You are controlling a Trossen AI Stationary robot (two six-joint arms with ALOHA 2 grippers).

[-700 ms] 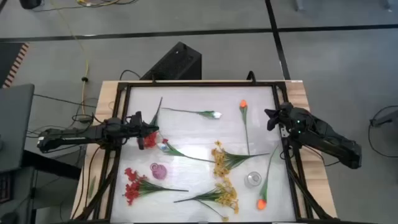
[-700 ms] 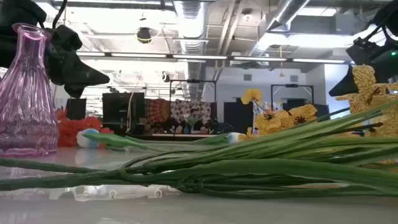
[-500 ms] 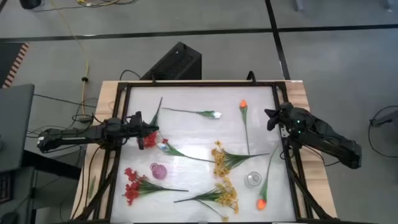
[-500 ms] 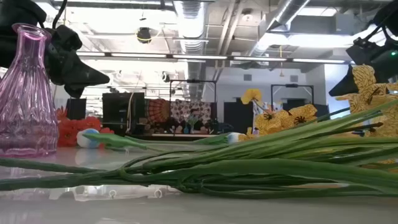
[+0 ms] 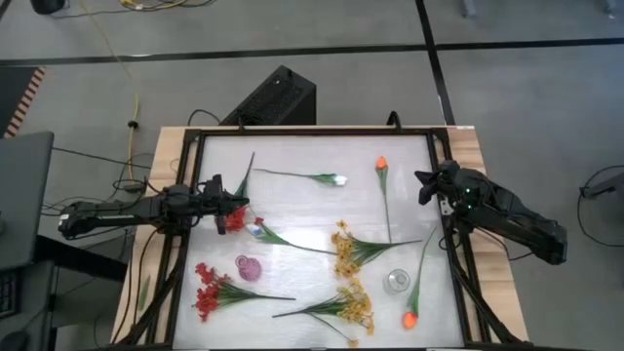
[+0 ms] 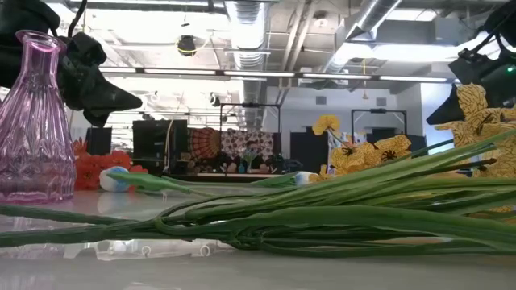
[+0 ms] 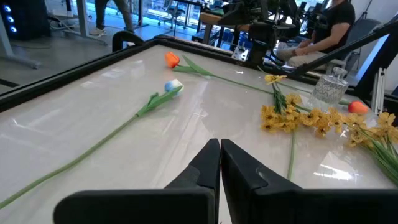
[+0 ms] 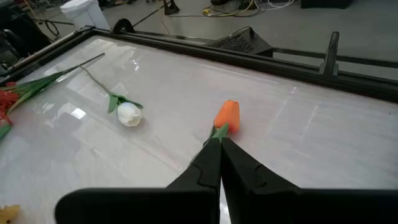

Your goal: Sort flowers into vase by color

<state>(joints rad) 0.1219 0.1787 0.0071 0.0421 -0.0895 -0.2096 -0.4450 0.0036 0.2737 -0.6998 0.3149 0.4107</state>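
Note:
In the high view, flowers lie flat on the white table: a white bud (image 5: pixel 336 179), an orange tulip (image 5: pixel 381 164), a second white bud (image 5: pixel 255 229), two yellow sprays (image 5: pixel 344 250) (image 5: pixel 357 306), a red cluster (image 5: pixel 207 289), a second orange tulip (image 5: pixel 410 319) and a red blossom (image 5: pixel 234 220). A pink vase (image 5: pixel 250 268) and a clear vase (image 5: pixel 396 282) stand upright. My left gripper (image 5: pixel 237 203) (image 7: pixel 219 148) is shut and hovers beside the red blossom. My right gripper (image 5: pixel 423 181) (image 8: pixel 219 147) is shut, raised at the right edge, pointing toward the orange tulip (image 8: pixel 227 116).
A dark raised frame (image 5: pixel 312 131) borders the table. Long green stems (image 6: pixel 306 217) lie across the near part of the table. A black box (image 5: pixel 278 97) sits on the floor beyond the far edge. A person (image 7: pixel 336 25) sits beyond the table in the left wrist view.

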